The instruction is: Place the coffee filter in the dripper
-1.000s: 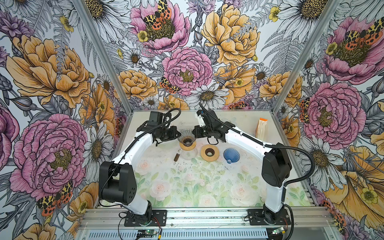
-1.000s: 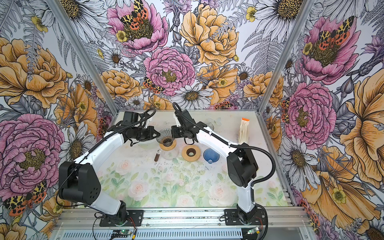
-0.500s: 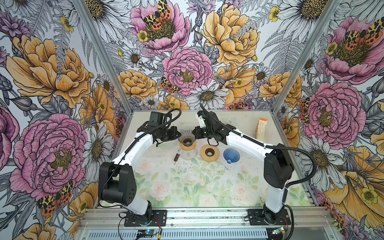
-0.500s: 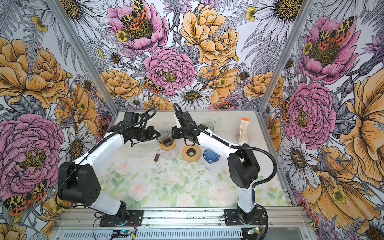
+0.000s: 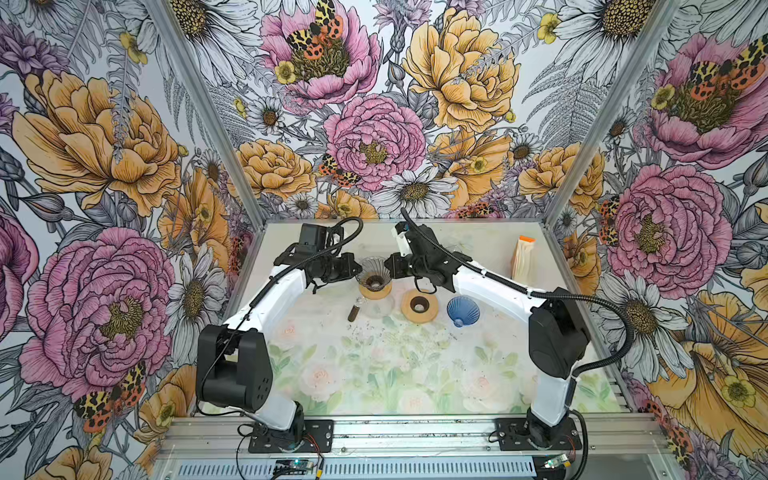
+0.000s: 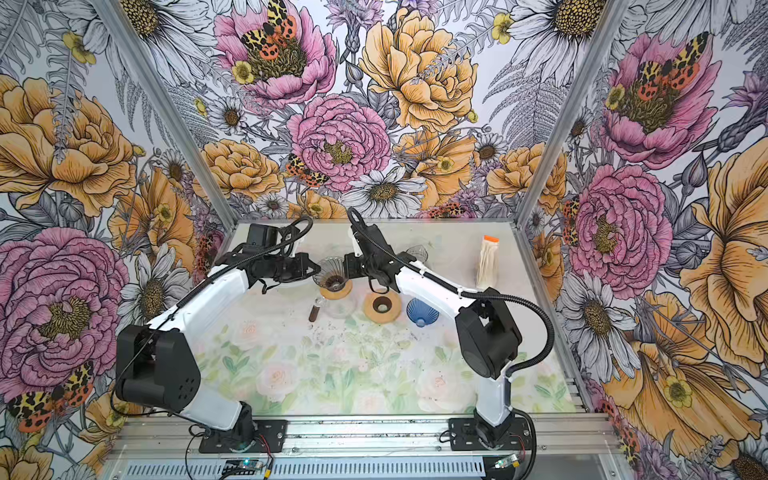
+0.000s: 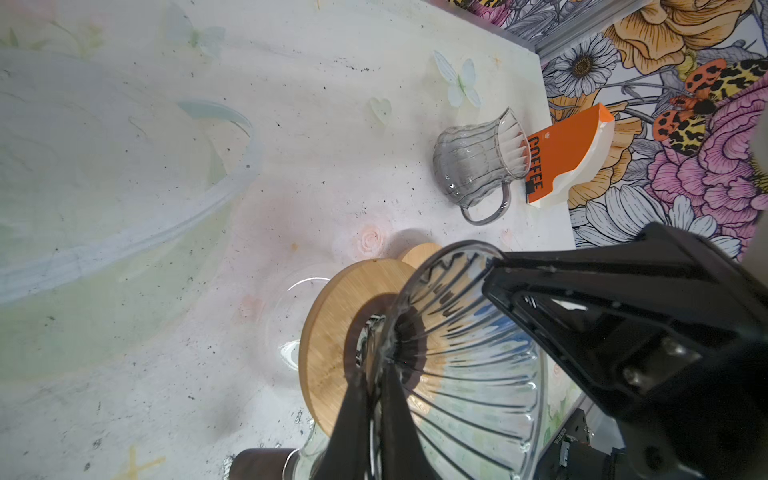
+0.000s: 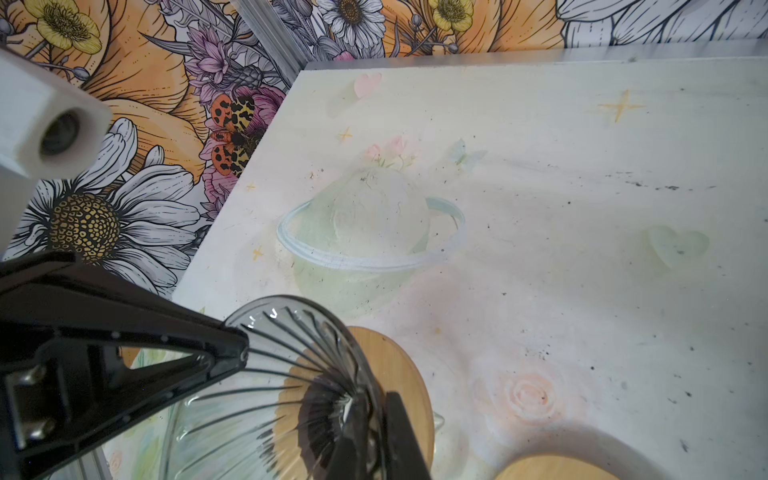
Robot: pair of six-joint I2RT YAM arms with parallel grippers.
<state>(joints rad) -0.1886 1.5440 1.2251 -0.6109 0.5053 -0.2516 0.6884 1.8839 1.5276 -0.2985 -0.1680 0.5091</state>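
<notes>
Dripper in both wrist views; filter pack and pitcher in left's only

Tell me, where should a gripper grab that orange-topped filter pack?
Pinch the filter pack near its orange top, coming from above: it stands upright and looks thin, so the jaws can close across its flat faces. The right wall stands close beside it, so probably not from that side.

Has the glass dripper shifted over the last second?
No. In both top views the glass dripper keeps the same position and the same gap to the loose wooden ring lying on the table to its right.
</notes>
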